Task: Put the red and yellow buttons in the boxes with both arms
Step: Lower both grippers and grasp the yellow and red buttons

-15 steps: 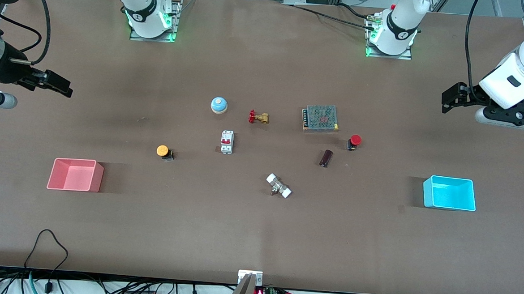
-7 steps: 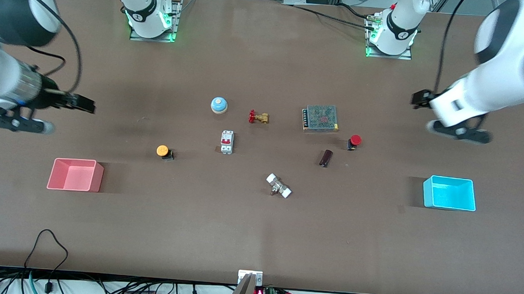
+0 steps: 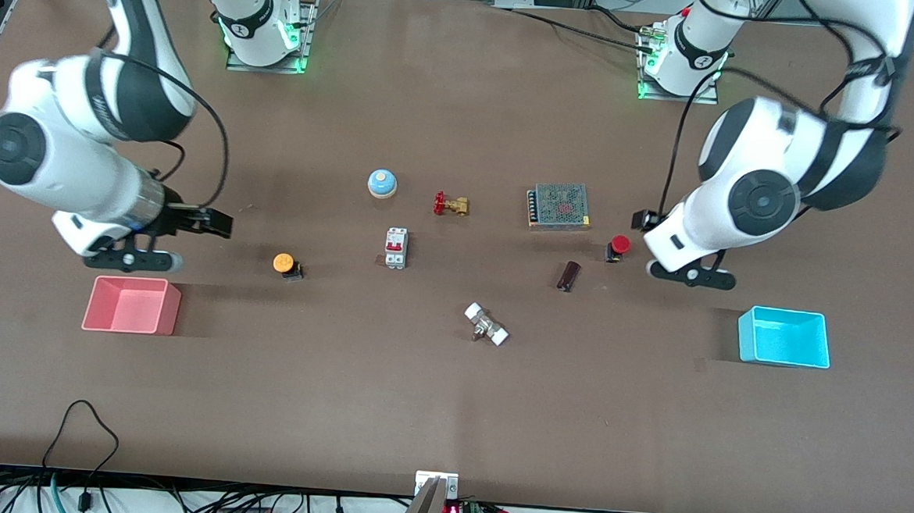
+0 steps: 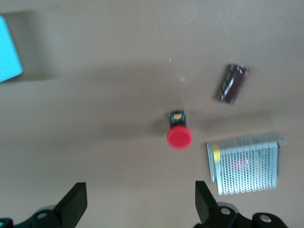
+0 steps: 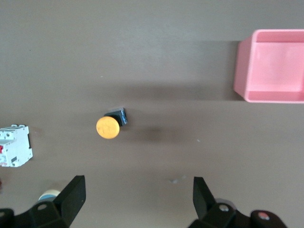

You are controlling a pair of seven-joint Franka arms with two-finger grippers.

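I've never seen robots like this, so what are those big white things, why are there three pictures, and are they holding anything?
Those are two robot arms, each ending in a two-finger gripper. The big picture looks down from across the table. The two small ones come from cameras on the arms' wrists.

The left gripper hangs open over the table beside the red button. The right gripper hangs open between the pink box and the yellow button. Neither holds anything.

Also on the table: a blue box, a bell, a brass valve, a white switch and a metal mesh box.
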